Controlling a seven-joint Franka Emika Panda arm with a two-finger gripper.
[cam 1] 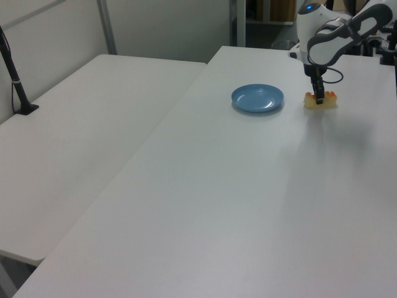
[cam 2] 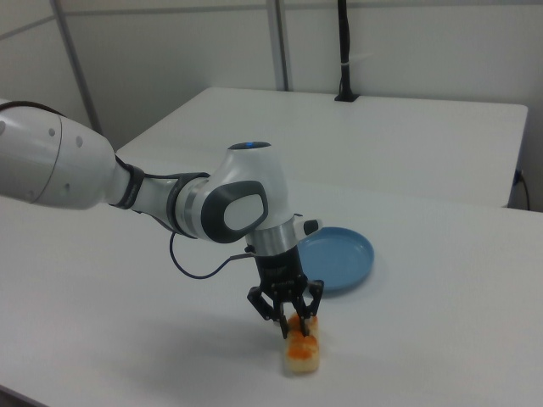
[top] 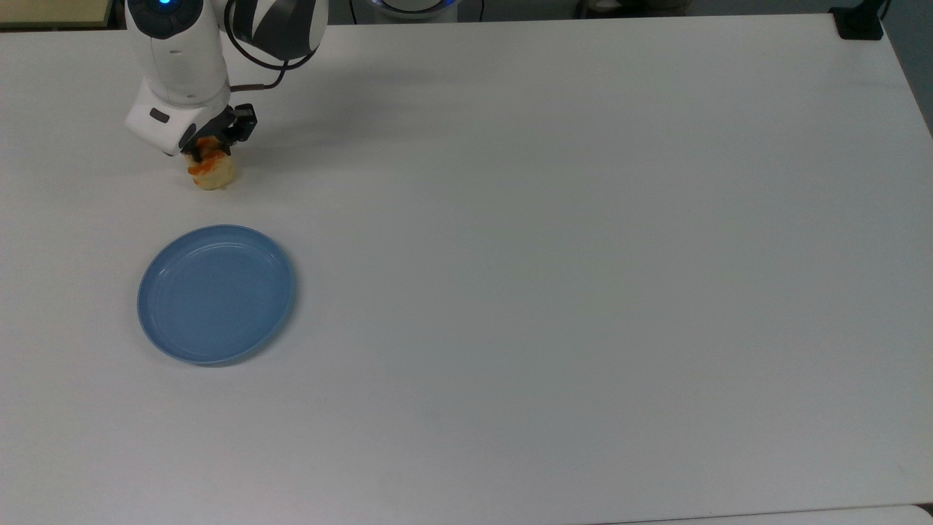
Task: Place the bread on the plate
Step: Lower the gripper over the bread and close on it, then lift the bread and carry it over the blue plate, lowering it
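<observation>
The bread [top: 213,173], a pale roll with orange glaze, lies on the white table near the top view's upper left. My gripper [top: 206,148] points down over its far half, and its black fingers are closing around the roll's sides. In the right view the fingers [cam 2: 283,315] are around the top of the bread [cam 2: 301,354], which still rests on the table. The light-blue plate [top: 216,293] sits bare a short way nearer in the top view. In the left view, the plate [cam 1: 257,98] lies left of the bread [cam 1: 324,102] and gripper [cam 1: 319,99].
The white table [top: 554,255] stretches wide and bare to the top view's right. A black mount [top: 860,22] sits at its far right corner. A second white table [cam 1: 87,118] adjoins on the left view's left, with a black post [cam 1: 15,81] on it.
</observation>
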